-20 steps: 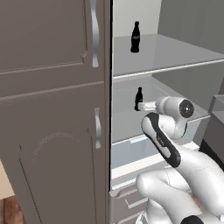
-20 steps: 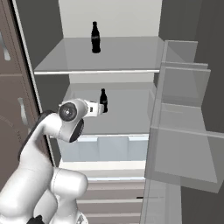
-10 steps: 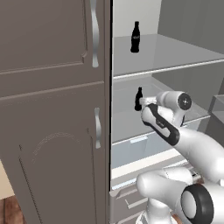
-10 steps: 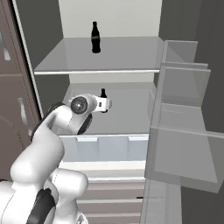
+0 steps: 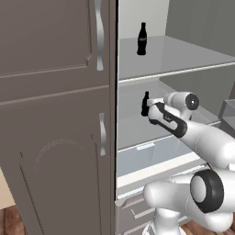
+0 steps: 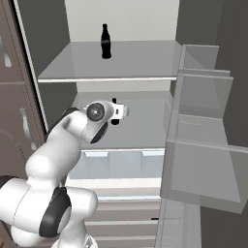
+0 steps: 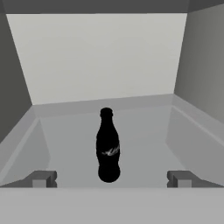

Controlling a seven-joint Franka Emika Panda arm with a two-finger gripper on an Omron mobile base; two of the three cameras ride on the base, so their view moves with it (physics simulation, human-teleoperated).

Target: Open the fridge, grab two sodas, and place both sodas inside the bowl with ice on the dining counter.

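The fridge (image 5: 183,57) stands open, showing its white interior. One soda (image 5: 142,39) (image 6: 105,41), a small black bottle, stands upright on the upper shelf. A second soda (image 7: 108,146) (image 5: 145,102) stands upright on the middle shelf. My gripper (image 7: 111,179) (image 5: 148,110) (image 6: 117,111) is open and level with this lower soda. The bottle's base sits just beyond and between the two fingertips (image 7: 41,178), not touching them. In the right base view my hand covers most of the lower soda. The bowl and the dining counter are out of view.
A brown-grey arched-panel cabinet (image 5: 55,114) with silver handles stands immediately left of the fridge opening. The open fridge door with its clear bins (image 6: 203,145) juts out on the right. A clear crisper drawer (image 6: 121,162) lies below the middle shelf, with grey drawers underneath.
The arm has reached forward into the fridge, bringing the hand from in front of the middle shelf up to the lower soda. The jaws stayed open. Both sodas stand unmoved.
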